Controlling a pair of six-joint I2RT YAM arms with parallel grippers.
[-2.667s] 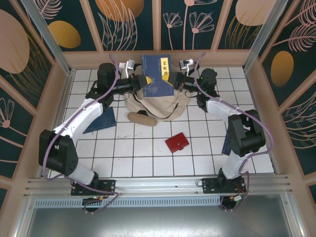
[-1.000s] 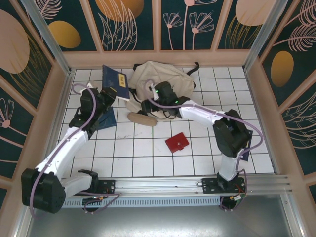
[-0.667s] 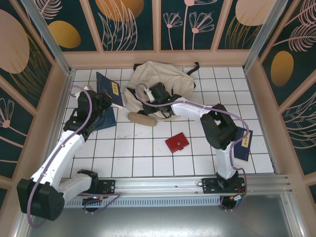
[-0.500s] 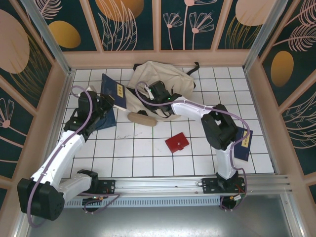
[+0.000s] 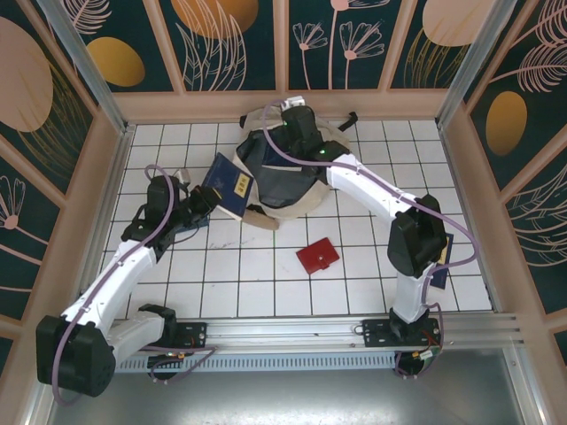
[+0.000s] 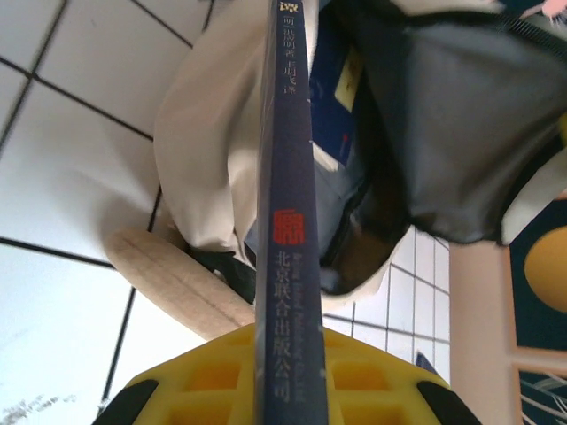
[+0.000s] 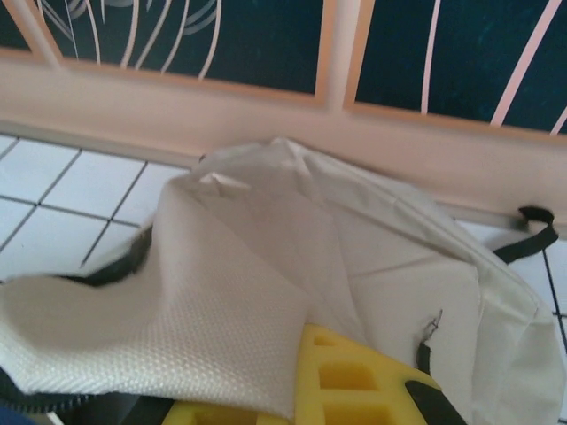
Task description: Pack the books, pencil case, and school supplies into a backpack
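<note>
The spine of the navy book (image 6: pixel 288 177) read 北京联合出版公司 under a small red seal (image 6: pixel 291 227); the writing on its yellow cover label (image 5: pixel 241 184) was too small to read. The left gripper (image 5: pixel 209 197), its arm stretched forward over the tiles (image 5: pixel 221 274), was clamped on that book, which tilted at the open mouth of the backpack (image 5: pixel 301 202), where another book (image 6: pixel 341 84) lay inside. The right arm reached toward the back wall (image 5: pixel 177 106), the right gripper (image 5: pixel 288 111) pinched tight on the backpack's cream flap, and the pencil case (image 5: pixel 263 218) lay just beside the bag.
</note>
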